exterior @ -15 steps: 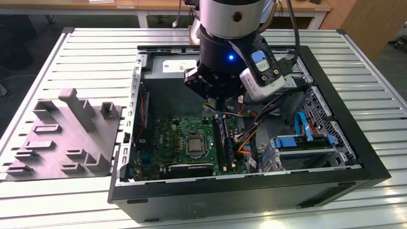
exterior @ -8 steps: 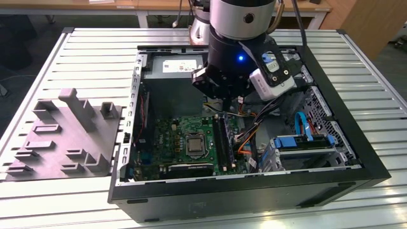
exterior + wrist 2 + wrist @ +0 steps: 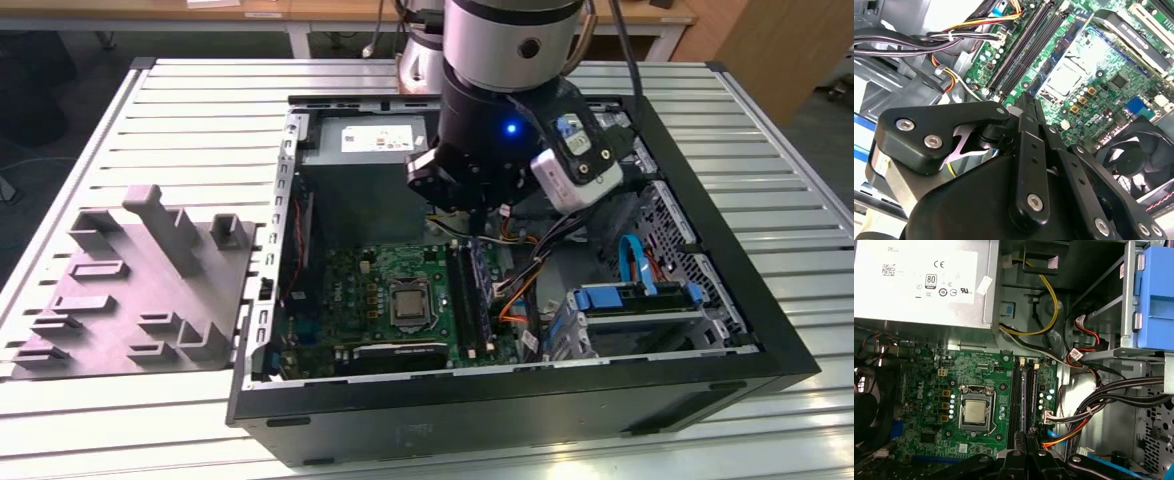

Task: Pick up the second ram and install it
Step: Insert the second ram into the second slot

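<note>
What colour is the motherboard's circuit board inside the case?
The motherboard is green, clearest in the first wrist view.

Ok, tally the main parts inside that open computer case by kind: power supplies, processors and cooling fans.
Power supply: 1
Processor: 1
Cooling fan: 1
Total: 3

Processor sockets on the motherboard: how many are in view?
1: the processor socket sits on the green motherboard, beside the long black slots. Part of the board is hidden.
</note>
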You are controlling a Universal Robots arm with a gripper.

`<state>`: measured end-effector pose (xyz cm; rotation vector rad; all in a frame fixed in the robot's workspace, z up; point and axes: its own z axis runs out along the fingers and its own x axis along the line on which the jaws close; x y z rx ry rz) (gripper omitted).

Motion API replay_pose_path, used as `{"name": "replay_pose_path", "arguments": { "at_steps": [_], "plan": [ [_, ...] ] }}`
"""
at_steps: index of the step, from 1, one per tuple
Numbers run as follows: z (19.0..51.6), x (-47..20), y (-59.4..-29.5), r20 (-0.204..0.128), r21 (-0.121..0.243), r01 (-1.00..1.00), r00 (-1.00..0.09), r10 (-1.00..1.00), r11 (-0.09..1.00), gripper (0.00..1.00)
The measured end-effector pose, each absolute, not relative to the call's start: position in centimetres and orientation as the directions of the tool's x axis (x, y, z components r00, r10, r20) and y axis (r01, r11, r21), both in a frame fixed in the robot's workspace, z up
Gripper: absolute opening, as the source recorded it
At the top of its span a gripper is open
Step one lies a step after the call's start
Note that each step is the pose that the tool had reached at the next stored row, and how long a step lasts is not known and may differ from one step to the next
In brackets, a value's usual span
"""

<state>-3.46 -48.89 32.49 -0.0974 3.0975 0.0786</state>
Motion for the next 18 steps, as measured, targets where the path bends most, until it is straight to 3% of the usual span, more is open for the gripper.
{"name": "replay_pose_path", "arguments": {
  "at_steps": [18],
  "plan": [
    [30.1,-3.3,-48.9,-0.043,0.05,-0.019,-0.999,-0.017,0.999,0.11]
  ]
}}
